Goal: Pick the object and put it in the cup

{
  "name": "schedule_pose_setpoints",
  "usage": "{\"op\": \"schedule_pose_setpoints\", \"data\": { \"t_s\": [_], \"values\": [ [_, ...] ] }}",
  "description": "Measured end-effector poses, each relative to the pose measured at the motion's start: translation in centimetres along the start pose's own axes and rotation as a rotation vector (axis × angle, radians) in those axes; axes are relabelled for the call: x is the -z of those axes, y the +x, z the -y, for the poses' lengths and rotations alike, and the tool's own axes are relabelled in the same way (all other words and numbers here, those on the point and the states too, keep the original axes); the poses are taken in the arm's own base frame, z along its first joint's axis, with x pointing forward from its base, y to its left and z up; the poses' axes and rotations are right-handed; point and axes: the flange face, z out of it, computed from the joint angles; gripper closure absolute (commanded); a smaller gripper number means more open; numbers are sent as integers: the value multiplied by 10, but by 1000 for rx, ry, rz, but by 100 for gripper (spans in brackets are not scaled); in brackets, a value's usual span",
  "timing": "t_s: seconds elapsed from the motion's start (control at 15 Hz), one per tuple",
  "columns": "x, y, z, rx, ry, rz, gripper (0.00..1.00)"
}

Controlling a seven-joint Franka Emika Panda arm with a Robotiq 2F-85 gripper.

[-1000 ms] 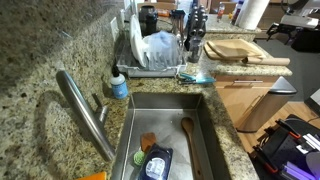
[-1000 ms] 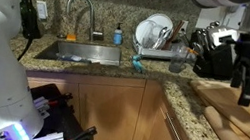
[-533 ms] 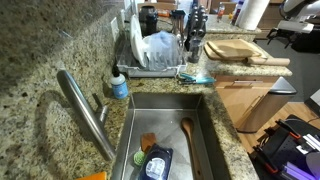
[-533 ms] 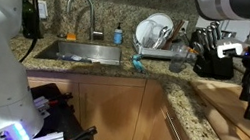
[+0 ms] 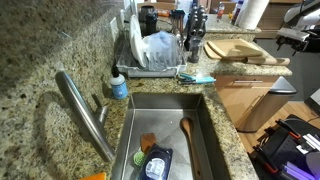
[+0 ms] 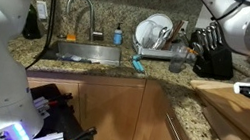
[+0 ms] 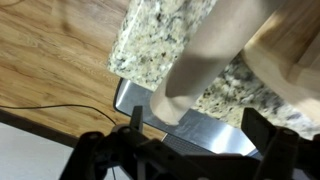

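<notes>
A small teal object point(image 5: 196, 76) lies on the granite counter by the dish rack; it also shows in an exterior view point(image 6: 137, 66). A grey cup point(image 6: 178, 58) stands on the counter just beyond it. My gripper point(image 7: 200, 135) is far from both, out past the end of the counter by the cutting board. In the wrist view its jaws stand wide apart with nothing between them, above a wooden rolling pin point(image 7: 205, 55) and a steel surface point(image 7: 190, 125). Only part of the arm point(image 5: 298, 36) shows at the right edge of an exterior view.
A sink point(image 5: 165, 135) holds a wooden spoon and sponges, with a tall faucet point(image 5: 85, 110) beside it. A dish rack point(image 5: 155, 50) holds plates. A cutting board point(image 5: 235, 48), a knife block point(image 6: 213, 56) and a soap bottle point(image 5: 119, 85) stand on the counter.
The arm has moved lower, still by the cutting board. The gripper has left one exterior view almost entirely. The objects on the counter have not moved.
</notes>
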Motion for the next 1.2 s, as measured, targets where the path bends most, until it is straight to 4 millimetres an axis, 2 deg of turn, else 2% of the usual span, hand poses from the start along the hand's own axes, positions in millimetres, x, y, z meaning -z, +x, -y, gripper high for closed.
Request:
{"op": "schedule_pose_setpoints", "data": {
  "t_s": [0.13,0.33,0.47,0.67,1.07,1.2],
  "values": [
    [-10,13,-1,-53,-11,-10,0],
    [-10,10,2,-85,-21,-4,0],
    [-17,8,-3,-178,-88,25,0],
    [-45,11,-10,-269,-175,33,0],
    [-42,7,-3,-263,-156,27,0],
    [-52,0,2,-279,-151,21,0]
  ]
}}
